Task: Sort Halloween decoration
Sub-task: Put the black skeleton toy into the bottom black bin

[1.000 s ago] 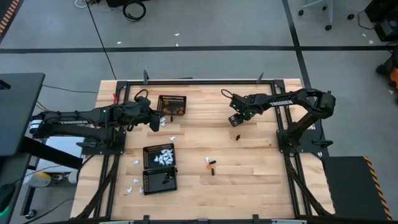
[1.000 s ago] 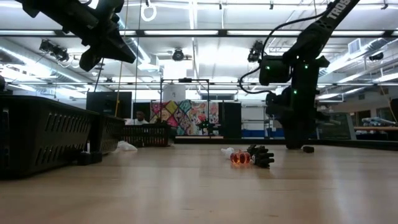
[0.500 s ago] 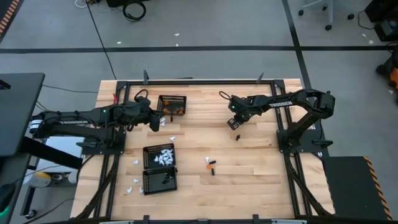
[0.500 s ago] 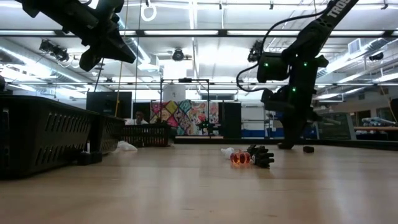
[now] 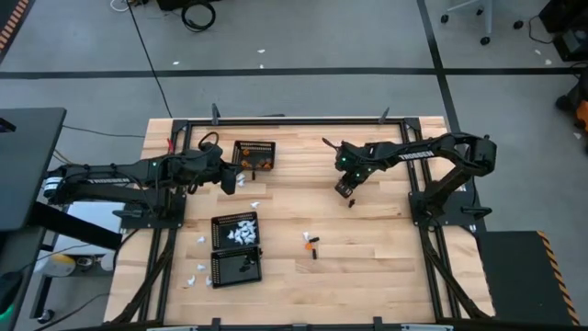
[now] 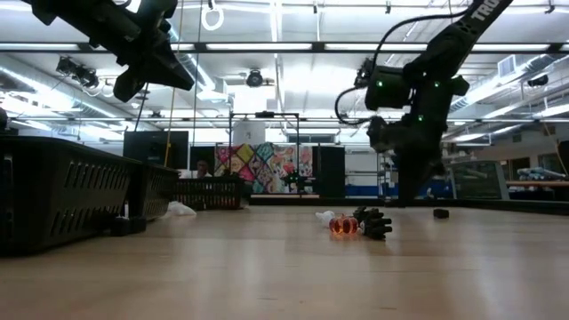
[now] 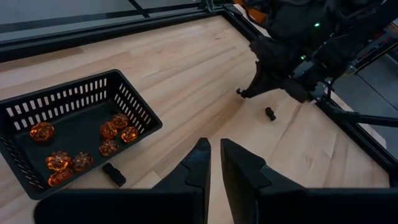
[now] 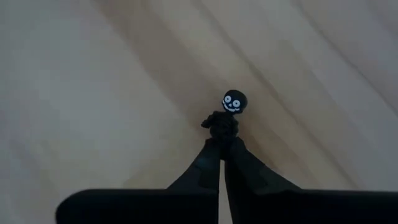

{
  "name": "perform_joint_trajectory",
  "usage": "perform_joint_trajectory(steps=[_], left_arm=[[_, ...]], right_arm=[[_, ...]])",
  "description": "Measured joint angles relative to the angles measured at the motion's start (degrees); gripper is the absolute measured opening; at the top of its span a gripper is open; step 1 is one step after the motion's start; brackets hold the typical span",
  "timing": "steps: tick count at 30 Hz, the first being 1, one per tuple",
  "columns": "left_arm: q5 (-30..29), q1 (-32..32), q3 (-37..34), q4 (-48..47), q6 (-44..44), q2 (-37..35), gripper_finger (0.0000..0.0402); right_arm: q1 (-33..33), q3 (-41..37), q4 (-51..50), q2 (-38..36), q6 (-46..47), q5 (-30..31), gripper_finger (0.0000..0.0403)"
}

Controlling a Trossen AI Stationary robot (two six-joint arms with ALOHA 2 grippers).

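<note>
Left arm parked over the bench (image 5: 367, 257) at its left side, left gripper (image 5: 230, 176) hovering just beside the orange basket (image 5: 254, 154). In the left wrist view its fingers (image 7: 198, 168) stand almost together with only a thin slit between them, and nothing visible in the slit. That basket holds a handful of orange pumpkin pieces (image 7: 74, 149), and one black piece (image 7: 112, 175) lies on the bench just outside it.

Toward the front edge from it: white-piece basket (image 5: 235, 230), full of white pieces, then the black-piece basket (image 5: 235, 267) with a few black ones. Loose white pieces (image 5: 197, 274) lie on the bench beside those two, one more (image 5: 255, 201) between the baskets.

Mid-bench: a small cluster, orange pumpkin (image 5: 306, 245) touching a black piece (image 5: 314, 243), with a white one (image 5: 306, 235) just beside.

Right side: right gripper (image 5: 345, 188) is lifted off the bench, fingers (image 8: 211, 165) closed on a black skeleton figure (image 8: 225, 119). Figure sticks straight out past the fingertips, long axis in line with the fingers, skull end farthest out. Another small black piece (image 5: 351, 202) lies on the bench just beside the gripper, toward the front edge.

Judgement: next move is a carry to the black-piece basket, which lies well apart across the bench toward the front-left. Left arm is nearer that basket but the right one has the piece. Grip is only on the figure's lower end, so it could swing or slip in transit.
</note>
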Motion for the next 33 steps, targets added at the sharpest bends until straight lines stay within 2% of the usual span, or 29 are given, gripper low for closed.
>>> perform_joint_trajectory(steps=[4,13,18,23,28,33], left_arm=[[0.0,0.0,0.0,0.0,0.0,0.0,0.0043],[0.0,0.0,0.0,0.0,0.0,0.0,0.0043],[0.0,0.0,0.0,0.0,0.8,0.0,0.0043],[0.0,0.0,0.0,0.0,4.0,0.0,0.0043],[0.0,0.0,0.0,0.0,3.9,0.0,0.0043],[0.0,0.0,0.0,-0.5,1.7,-0.2,0.0043]], right_arm=[[1.8,0.0,3.9,-0.8,-3.0,-2.4,0.0013],[6.4,0.0,13.5,-0.8,-2.8,-6.9,0.0013],[10.7,0.0,19.6,-0.8,-0.6,-7.5,0.0013],[16.5,0.3,28.9,0.1,4.7,-4.7,0.0013],[22.0,7.6,29.5,7.0,5.6,-4.3,0.0013],[26.0,20.4,29.3,17.2,5.0,-6.3,0.0013]])
